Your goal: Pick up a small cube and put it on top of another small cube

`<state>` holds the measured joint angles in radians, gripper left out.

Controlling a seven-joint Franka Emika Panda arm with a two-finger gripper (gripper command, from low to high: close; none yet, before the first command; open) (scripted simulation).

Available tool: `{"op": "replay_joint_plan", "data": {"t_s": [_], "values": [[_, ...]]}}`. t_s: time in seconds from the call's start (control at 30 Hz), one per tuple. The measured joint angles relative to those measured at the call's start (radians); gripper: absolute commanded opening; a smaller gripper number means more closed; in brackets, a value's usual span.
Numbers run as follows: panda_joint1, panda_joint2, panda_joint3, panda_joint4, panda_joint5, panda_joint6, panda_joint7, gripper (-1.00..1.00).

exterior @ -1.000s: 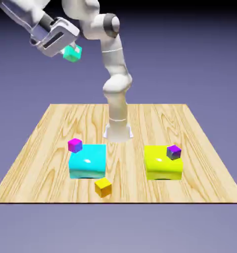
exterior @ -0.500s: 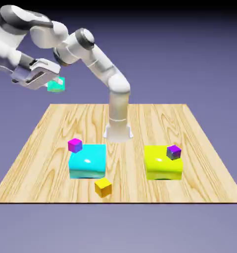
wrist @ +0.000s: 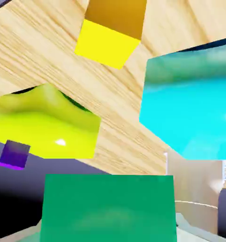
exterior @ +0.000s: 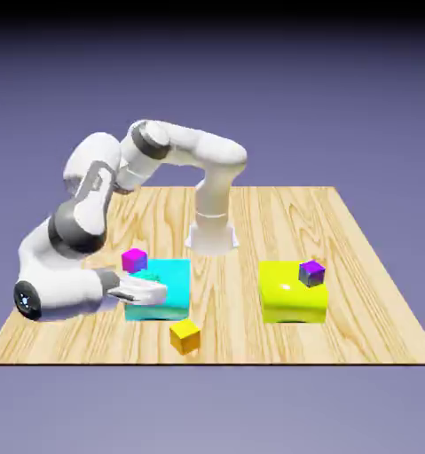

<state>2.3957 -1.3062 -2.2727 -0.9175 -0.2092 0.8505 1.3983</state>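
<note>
Exterior view: gripper brought low on the exterior view's left, lying nearly level over the table and reaching sideways at the cyan block. Closed on the teal-green cube, judging by the hand view, where it fills the bottom middle, large, right where the fingertips belong. Jaws apart only by the cube's width.

Pick-up judged done. Placing not yet done: cube off the table, in the grip, resting on no other small cube. Candidates for the base: magenta cube by the cyan block's far corner, close to the hand; orange cube on the table just in front of that block. Left to do: settle over one of them, lower squarely, let go, draw clear without nudging the stack.

Hard to make out:
- teal-green cube in the exterior view, almost lost against the cyan block of similar colour; touching that block or just short of it, cannot tell
- fingertips in the hand view, covered by the cube
- magenta cube absent from the hand view; whether on the block's edge or on the table behind it, unclear
- yellow block and purple cube together on the far side, seen tilted in the hand view
- which small cube is aimed at, not shown
</note>
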Motion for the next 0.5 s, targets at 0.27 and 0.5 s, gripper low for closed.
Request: {"op": "replay_joint_plan", "data": {"t_s": [0.27, 0.5], "values": [[0.002, -0.027, -0.026, -0.151, -0.042, 0.105, 0.032, -1.0], [-0.073, 0.015, -0.02, -0.349, -0.045, 0.22, 0.044, 1.0]]}}
